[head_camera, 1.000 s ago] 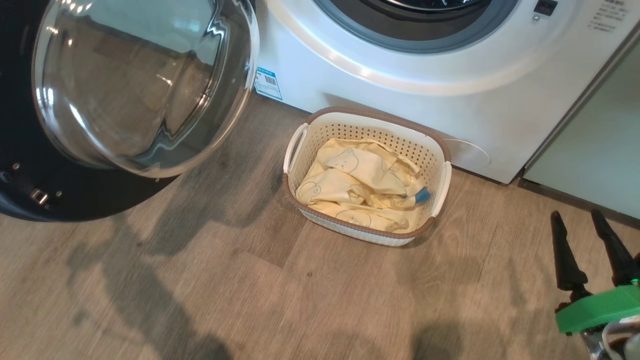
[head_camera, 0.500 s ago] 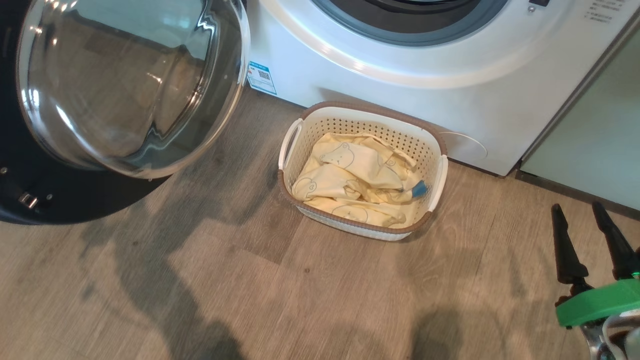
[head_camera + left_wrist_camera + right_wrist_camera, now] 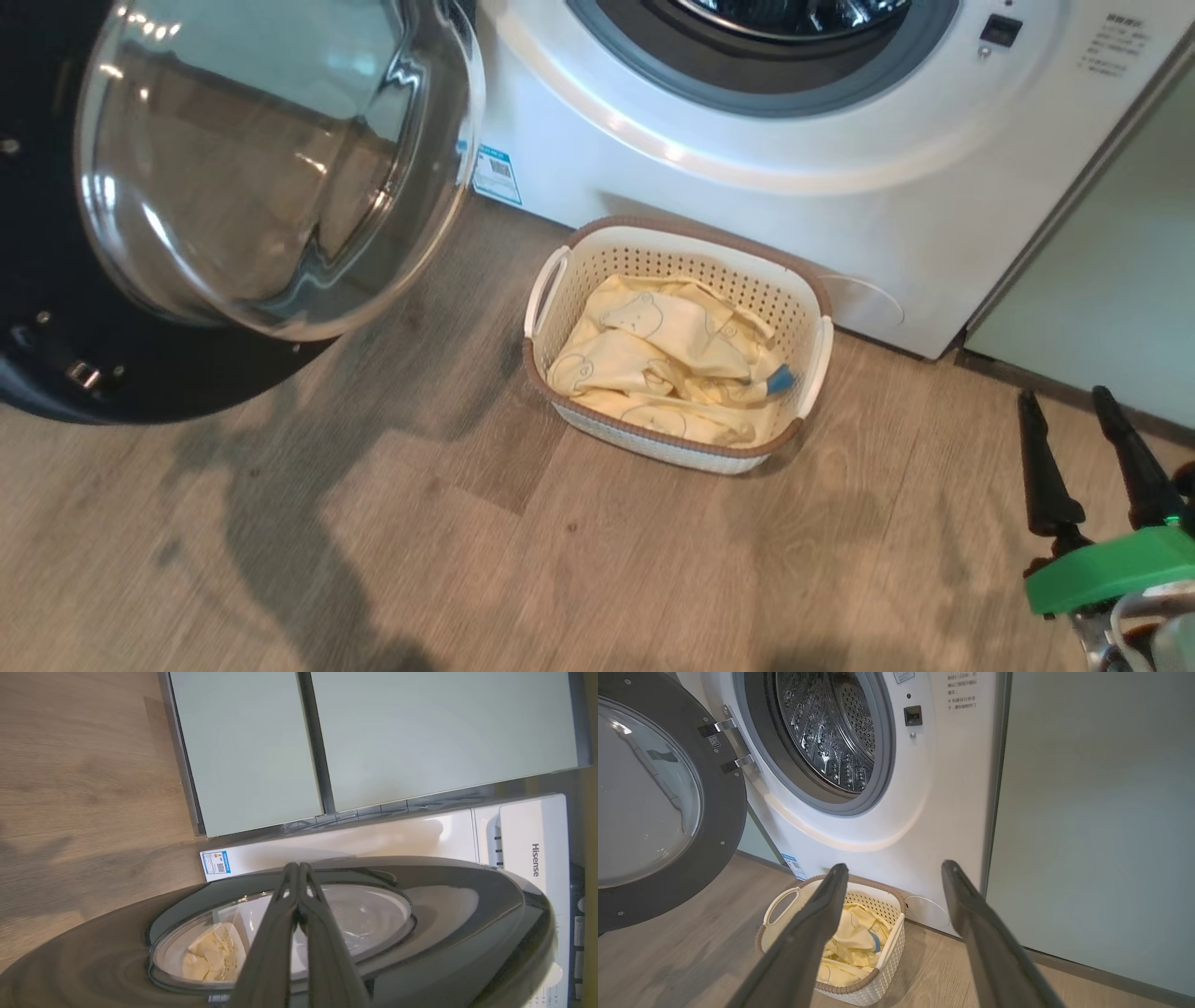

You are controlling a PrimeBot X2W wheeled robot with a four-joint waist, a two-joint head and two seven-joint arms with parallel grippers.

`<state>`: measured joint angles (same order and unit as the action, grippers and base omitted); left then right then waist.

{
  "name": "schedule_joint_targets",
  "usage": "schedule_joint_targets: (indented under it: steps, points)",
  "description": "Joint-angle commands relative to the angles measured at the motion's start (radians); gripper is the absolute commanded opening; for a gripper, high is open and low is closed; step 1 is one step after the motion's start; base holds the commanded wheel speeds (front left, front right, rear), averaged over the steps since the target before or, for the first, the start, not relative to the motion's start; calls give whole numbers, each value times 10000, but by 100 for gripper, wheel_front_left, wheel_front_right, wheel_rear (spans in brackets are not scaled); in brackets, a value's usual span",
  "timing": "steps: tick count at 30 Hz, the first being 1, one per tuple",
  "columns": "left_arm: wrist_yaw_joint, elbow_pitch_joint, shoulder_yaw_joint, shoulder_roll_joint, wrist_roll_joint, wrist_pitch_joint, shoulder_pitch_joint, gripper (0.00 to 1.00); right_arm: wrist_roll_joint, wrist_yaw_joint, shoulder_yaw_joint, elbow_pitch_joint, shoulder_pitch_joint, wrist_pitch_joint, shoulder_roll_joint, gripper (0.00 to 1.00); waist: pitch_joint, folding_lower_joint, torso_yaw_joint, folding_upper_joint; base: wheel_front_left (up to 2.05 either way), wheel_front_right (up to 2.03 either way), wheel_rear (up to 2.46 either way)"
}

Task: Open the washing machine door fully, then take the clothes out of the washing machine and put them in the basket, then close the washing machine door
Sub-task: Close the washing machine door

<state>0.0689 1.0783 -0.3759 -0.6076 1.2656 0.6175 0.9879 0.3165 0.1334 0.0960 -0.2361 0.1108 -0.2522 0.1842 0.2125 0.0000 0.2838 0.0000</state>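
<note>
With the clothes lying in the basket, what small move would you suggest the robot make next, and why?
Probably press the shut left gripper against the outside of the washing machine door to swing it closed: the clothes lie in the basket and the drum looks empty.

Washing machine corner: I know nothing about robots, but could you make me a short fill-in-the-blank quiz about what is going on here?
1. The washing machine door stands wide ____.
2. The clothes in the basket are pale ____ with bear outlines.
3. The right gripper has its fingers spread apart and holds ____.
4. The left gripper has its two fingers pressed ____.

Missing words: open; yellow; nothing; together.
</note>
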Motion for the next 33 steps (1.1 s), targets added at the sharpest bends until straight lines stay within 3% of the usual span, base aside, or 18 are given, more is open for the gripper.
schedule_joint_targets:
  steps: [1, 9, 21, 33]
  points:
    - [125, -345, 17, -514, -65, 195, 167, 0, -37, -27, 108, 265, 121, -96, 80, 100, -123, 0, 20, 0, 0, 0, 0]
    - [474, -464, 420, 100, -51, 832, -274, 0, -10, -27, 30, 213, -135, -96, -146, 100, -716, 0, 94, 0, 0, 0, 0]
    - [568, -1007, 917, 928, 117, 2046, -637, 0, 15, -27, -152, 144, -671, -96, -595, 100, -1777, 0, 57, 0, 0, 0, 0]
    - [216, -2994, 1389, 2334, 351, 2967, -1516, 0, 4, -27, -177, 150, -769, -96, -775, 100, -2063, 0, -174, 0, 0, 0, 0]
